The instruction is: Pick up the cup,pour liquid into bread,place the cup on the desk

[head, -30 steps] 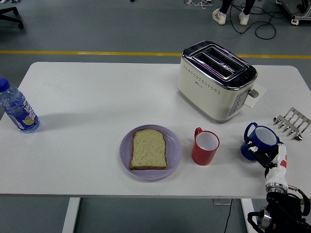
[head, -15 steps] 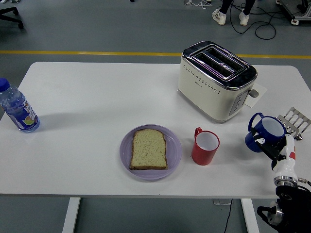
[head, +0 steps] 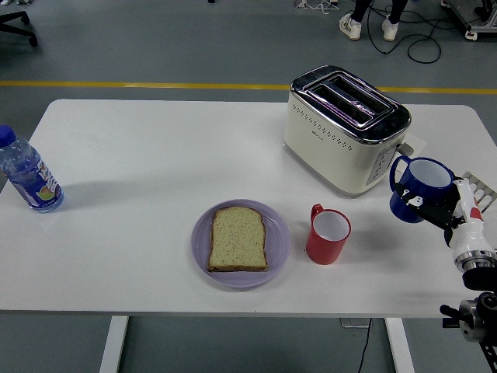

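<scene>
Blue cup (head: pixel 420 198) gripped upright in the right hand (head: pixel 436 210) near the desk's (head: pixel 155 171) right edge, beside the cream toaster (head: pixel 345 128), red mug (head: pixel 328 235) and bread slice (head: pixel 238 238) on purple plate (head: pixel 241 276) to its left, water bottle (head: pixel 27 175) far left.

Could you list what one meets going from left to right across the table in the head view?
Water bottle → purple plate with the bread → red cup → blue cup held in the right hand. The toaster is left out, since it overlaps the cups.
</scene>
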`<control>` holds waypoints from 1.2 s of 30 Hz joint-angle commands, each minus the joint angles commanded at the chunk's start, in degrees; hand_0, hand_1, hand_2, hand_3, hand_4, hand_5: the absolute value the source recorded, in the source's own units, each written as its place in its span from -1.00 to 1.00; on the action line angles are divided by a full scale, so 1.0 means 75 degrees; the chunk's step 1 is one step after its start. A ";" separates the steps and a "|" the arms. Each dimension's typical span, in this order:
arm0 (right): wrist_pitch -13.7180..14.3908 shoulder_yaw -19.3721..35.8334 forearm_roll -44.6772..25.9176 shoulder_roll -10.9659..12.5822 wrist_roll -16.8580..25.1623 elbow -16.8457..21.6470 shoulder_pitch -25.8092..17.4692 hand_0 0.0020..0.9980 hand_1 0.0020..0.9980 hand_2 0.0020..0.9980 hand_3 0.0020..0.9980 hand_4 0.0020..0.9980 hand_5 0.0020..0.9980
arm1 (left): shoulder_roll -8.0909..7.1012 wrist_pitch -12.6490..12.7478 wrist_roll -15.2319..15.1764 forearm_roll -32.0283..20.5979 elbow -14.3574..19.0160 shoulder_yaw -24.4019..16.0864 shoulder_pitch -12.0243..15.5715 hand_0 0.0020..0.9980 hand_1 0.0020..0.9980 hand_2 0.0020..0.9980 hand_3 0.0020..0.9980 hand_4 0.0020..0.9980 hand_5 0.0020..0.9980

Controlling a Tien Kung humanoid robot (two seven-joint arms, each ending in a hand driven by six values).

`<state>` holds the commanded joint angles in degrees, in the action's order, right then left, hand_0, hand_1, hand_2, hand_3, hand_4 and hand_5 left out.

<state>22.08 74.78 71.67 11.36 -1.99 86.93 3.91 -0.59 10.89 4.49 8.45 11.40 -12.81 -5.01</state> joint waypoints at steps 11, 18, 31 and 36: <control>-0.0183 -0.0136 0.0576 0.0122 -0.0526 0.0996 0.0237 -0.20 -0.21 0.14 0.12 0.33 -1.00 | -0.0012 0.0002 0.0002 0.0020 0.0005 -0.0098 -0.0047 0.27 0.28 0.30 0.01 -0.52 0.73; -0.0404 -0.0432 0.0968 0.0174 -0.1262 0.1379 0.0565 -0.25 -0.23 0.12 0.12 0.32 -1.00 | -0.0016 0.0003 0.0002 0.0014 0.0007 -0.0103 -0.0059 0.27 0.28 0.30 0.01 -0.52 0.73; -0.0489 -0.1928 0.1753 0.0577 -0.1988 0.1133 0.2056 -0.26 -0.25 0.11 0.12 0.30 -1.00 | -0.0005 0.0010 -0.0002 -0.0050 0.0014 -0.0120 -0.0072 0.27 0.28 0.30 0.01 -0.52 0.73; -0.0559 -0.2483 0.2228 0.0630 -0.2232 0.0935 0.2551 -0.25 -0.25 0.11 0.12 0.30 -1.00 | -0.0007 0.0009 -0.0002 -0.0068 0.0015 -0.0121 -0.0070 0.27 0.28 0.30 0.01 -0.52 0.73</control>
<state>17.89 56.16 88.38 16.09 -18.73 93.94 23.04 -0.64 10.96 4.48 7.94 11.52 -13.72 -5.54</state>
